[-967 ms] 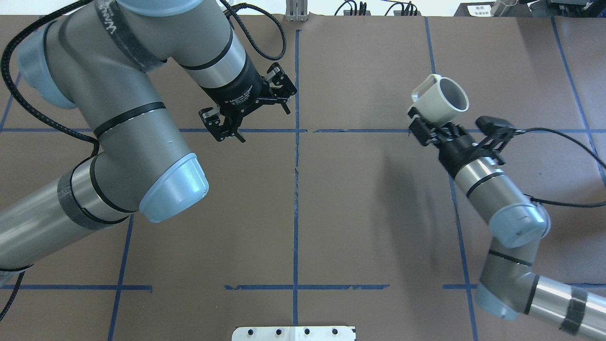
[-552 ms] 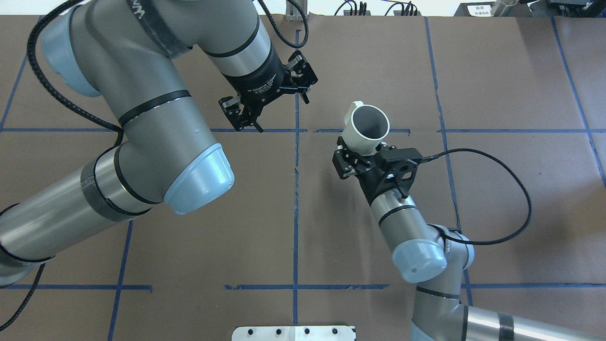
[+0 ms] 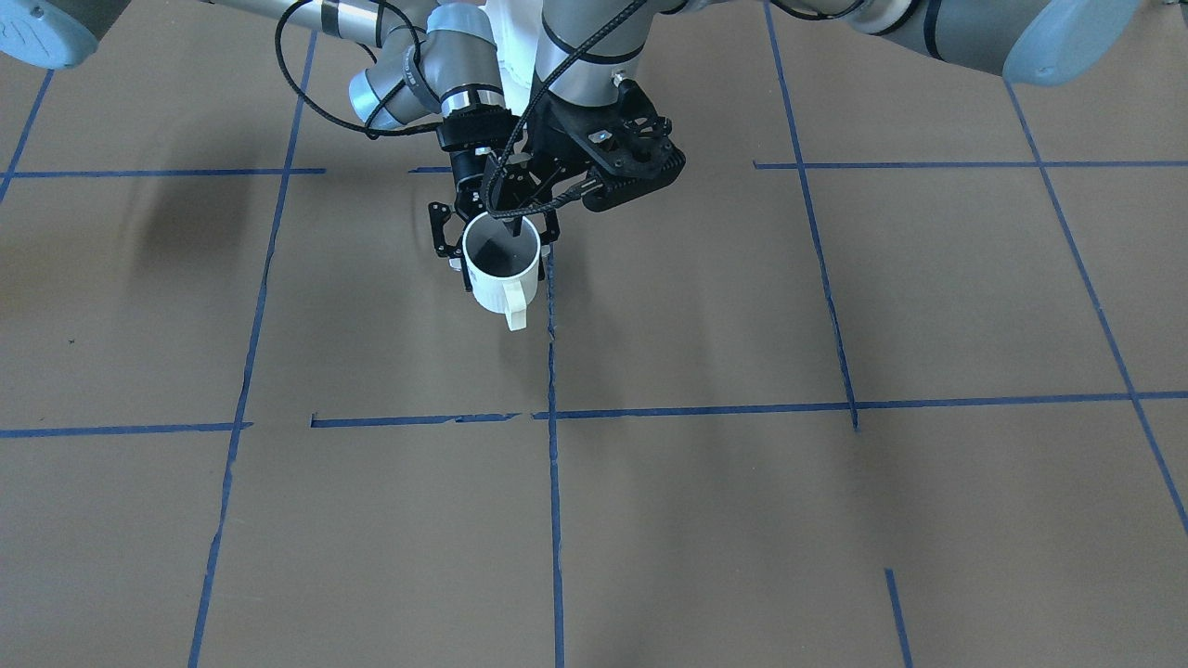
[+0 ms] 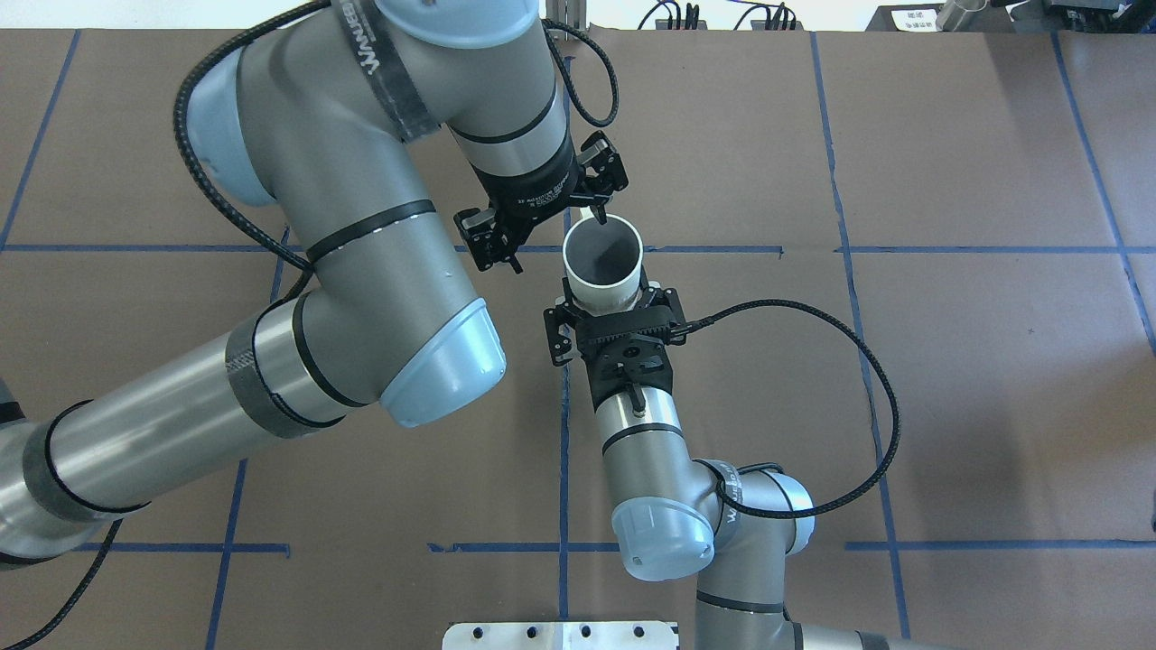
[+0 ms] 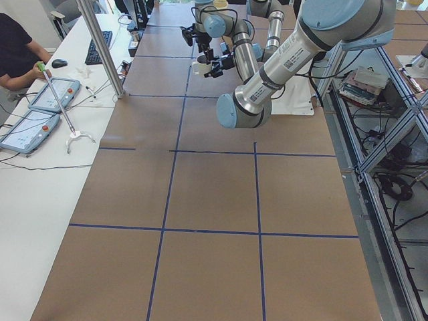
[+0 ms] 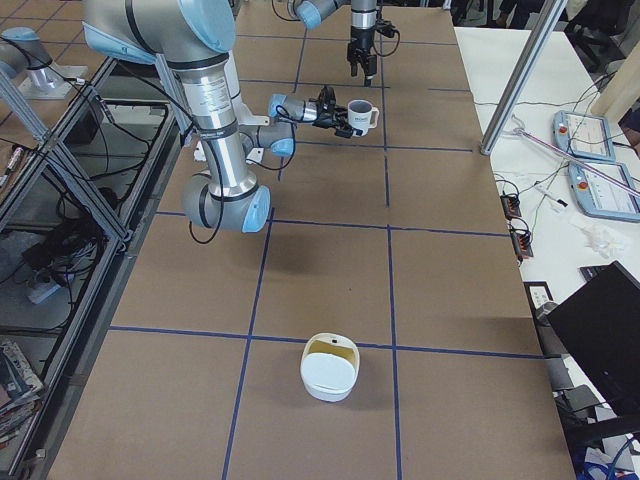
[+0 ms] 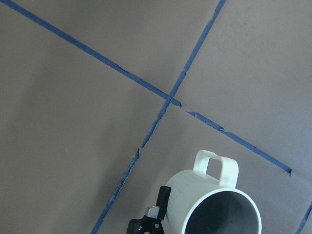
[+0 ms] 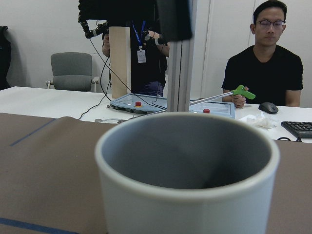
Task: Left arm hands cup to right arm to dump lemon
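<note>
White smooth cup (image 4: 603, 257) clamped in the right gripper (image 4: 610, 309); left gripper (image 4: 546, 230) spread wide, fingertip (image 4: 598, 214) at the round rim.

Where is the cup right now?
In the overhead view the cup is near the centre of the table, gripped upright in the right hand. The open left hand is right beside its rim, on the view's left.

Right gripper (image 4: 607, 293), carrying cup (image 4: 603, 257), shifts from the right of the worktop (image 4: 903, 406) to centre. Left gripper (image 4: 555, 242) swings right; one finger now sits at the cup's far rim.
</note>
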